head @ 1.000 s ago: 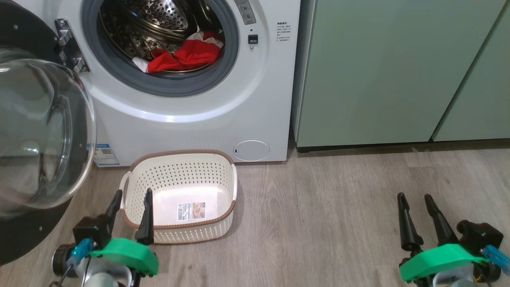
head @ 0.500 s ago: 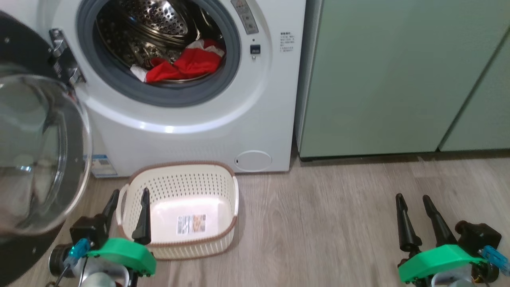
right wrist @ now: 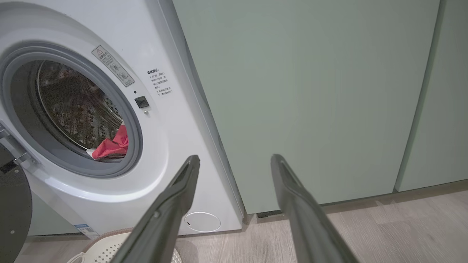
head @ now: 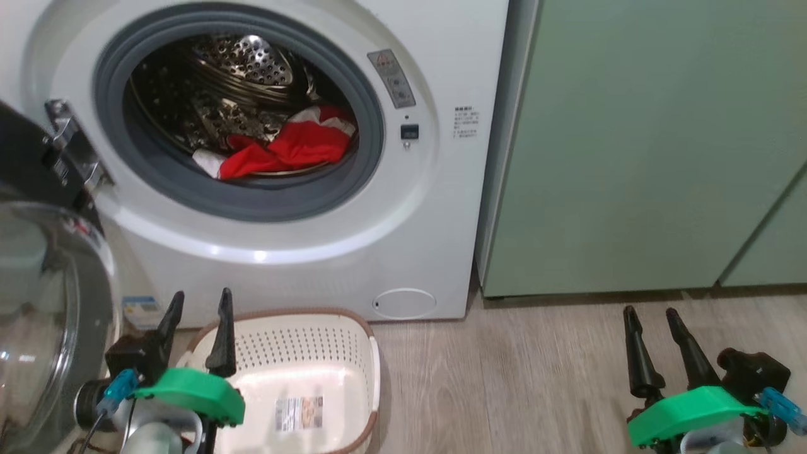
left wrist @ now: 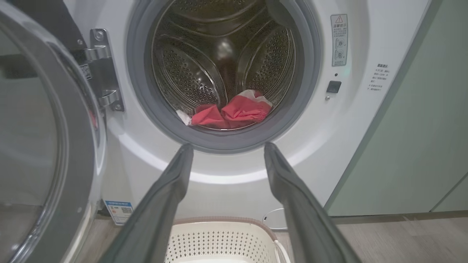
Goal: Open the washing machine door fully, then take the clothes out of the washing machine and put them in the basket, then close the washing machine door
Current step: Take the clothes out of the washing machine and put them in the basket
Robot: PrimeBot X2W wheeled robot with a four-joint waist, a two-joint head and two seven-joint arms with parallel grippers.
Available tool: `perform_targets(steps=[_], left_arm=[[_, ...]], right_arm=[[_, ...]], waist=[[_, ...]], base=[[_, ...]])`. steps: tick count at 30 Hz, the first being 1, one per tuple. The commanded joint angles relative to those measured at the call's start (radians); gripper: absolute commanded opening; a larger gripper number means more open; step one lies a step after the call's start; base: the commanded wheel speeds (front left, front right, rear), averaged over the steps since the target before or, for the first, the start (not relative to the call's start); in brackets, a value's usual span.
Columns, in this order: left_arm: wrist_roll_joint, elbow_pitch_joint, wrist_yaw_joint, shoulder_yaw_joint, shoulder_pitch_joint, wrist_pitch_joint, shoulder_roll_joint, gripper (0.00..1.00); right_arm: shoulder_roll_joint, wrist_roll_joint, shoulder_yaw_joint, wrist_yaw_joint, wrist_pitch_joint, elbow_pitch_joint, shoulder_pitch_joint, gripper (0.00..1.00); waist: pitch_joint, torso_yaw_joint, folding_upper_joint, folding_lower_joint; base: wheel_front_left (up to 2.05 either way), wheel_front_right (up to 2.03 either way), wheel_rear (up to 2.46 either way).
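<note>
Two garments make up the clothes: a red jersey bunched at the bottom of the drum and a small white piece touching its left edge. Both lie just behind the grey seal of the washing machine. The door is swung out to my left, so the opening is free. The basket stands on the floor right below the opening, with nothing in it but a label on its base.

My left gripper hangs near the basket's left side, fingers spread wide with nothing between them. My right gripper is well off to the side above the floor, equally spread and empty.

I judge the cloth light, limp and easy to pinch, but it will drape and trail, and it may snag on the seal's lip. I would bite into the thick raised fold in the middle of the red heap, deep enough to gather several layers. The white piece may need a second reach.
</note>
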Motion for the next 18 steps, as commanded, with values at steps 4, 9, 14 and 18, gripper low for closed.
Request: perform_targets(steps=[4, 9, 14, 18], left_arm=[[0.013, -0.017, -0.004, 0.039, -0.056, -0.007, 0.004, 1.0], [0.022, -0.005, -0.001, 0.043, -0.062, -0.007, -0.003, 1.0], [0.047, 0.073, 0.014, 0.025, -0.08, -0.007, -0.006, 1.0], [0.064, 0.185, 0.03, -0.001, -0.151, -0.007, -0.007, 1.0]], right_arm=[[-0.005, 0.005, 0.025, -0.001, -0.009, -0.027, -0.033, 1.0], [-0.006, 0.001, 0.028, -0.001, -0.009, -0.029, -0.034, 1.0], [-0.008, 0.001, 0.028, -0.001, -0.009, -0.027, -0.039, 1.0], [-0.011, 0.001, 0.038, -0.001, -0.009, -0.023, -0.044, 1.0]], waist=[[0.005, 0.002, 0.0, 0.0], [0.013, 0.002, 0.0, 0.0], [0.022, -0.002, 0.0, 0.0], [0.04, -0.014, 0.0, 0.0]], base=[[1.01, -1.01, 0.0], [0.24, -0.24, 0.0], [0.0, 0.0, 0.0], [0.0, 0.0, 0.0]])
